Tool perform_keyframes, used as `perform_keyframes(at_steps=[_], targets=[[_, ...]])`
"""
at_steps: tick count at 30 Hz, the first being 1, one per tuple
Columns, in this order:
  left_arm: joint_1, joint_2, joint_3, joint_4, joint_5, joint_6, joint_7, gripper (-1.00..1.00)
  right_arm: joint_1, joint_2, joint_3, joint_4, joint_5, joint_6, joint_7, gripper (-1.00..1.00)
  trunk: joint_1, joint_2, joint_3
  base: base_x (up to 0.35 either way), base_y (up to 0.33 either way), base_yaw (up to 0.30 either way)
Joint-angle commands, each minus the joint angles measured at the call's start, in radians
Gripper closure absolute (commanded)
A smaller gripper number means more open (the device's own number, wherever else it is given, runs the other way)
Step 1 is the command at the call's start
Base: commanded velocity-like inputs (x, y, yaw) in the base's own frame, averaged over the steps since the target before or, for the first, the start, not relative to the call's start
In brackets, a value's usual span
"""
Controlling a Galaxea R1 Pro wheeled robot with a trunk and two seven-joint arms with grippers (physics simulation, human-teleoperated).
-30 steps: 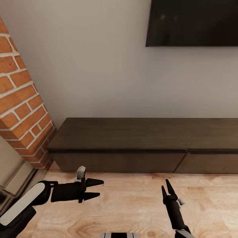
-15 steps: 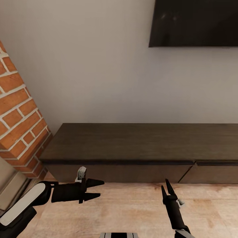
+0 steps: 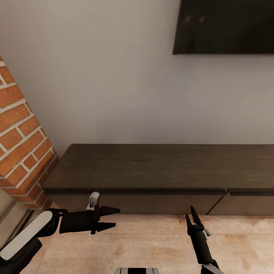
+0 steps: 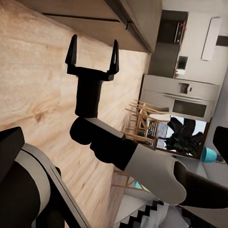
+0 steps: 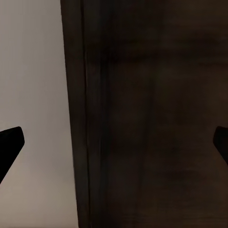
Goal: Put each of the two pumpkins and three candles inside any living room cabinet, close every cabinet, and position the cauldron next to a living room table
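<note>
The cabinet (image 3: 152, 167), long, low and dark brown, runs along the wall ahead, and its flat fronts (image 3: 137, 201) look shut. In front of it and over the wooden floor, my left gripper (image 3: 115, 217) is open and empty, pointing right. My right gripper (image 3: 190, 215) hovers further right, pointing at the cabinet. It is open and empty, with its two fingers spread wide in the left wrist view (image 4: 92, 51). The right wrist view looks between its fingertips (image 5: 10, 142) at the cabinet (image 5: 152, 118). The pumpkins, candles and cauldron are out of view.
A brick column (image 3: 19, 144) stands at the cabinet's left end. A black TV (image 3: 224, 26) hangs on the wall above. Wooden floor (image 3: 152, 243) lies between me and the cabinet. In the left wrist view, wooden chairs (image 4: 140, 123) and kitchen appliances (image 4: 180, 95) show far off.
The head view has shifted: the cabinet now sits lower and slightly larger, and the brick column is further left. Both arms hold the same pose.
</note>
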Motion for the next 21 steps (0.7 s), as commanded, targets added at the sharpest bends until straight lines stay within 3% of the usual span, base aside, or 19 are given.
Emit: perform_keyframes(at_steps=[1,7,14,21], targets=[[-0.001,0.001,-0.001,0.000,0.009,0.001,0.006,-1.00,0.000,0.000,0.008,0.000,-0.009,0.001,0.003,-1.00,0.000,0.000,-0.001,0.161,0.000,0.000],[-0.001,-0.001,-0.008,0.000,0.009,0.001,0.006,-1.00,0.000,-0.001,0.007,0.000,-0.009,0.001,0.003,-1.00,0.000,0.000,-0.001,0.103,0.000,0.000],[-0.001,-0.009,-0.088,0.004,0.009,-0.002,0.007,-1.00,0.000,0.000,0.008,-0.001,-0.006,0.001,0.003,-1.00,0.000,0.000,-0.001,0.006,0.000,0.000],[0.001,-0.010,-0.102,0.015,0.008,-0.002,0.007,-1.00,0.000,0.001,0.009,0.000,-0.005,0.001,0.000,-1.00,0.000,0.000,-0.001,0.067,0.070,0.000]])
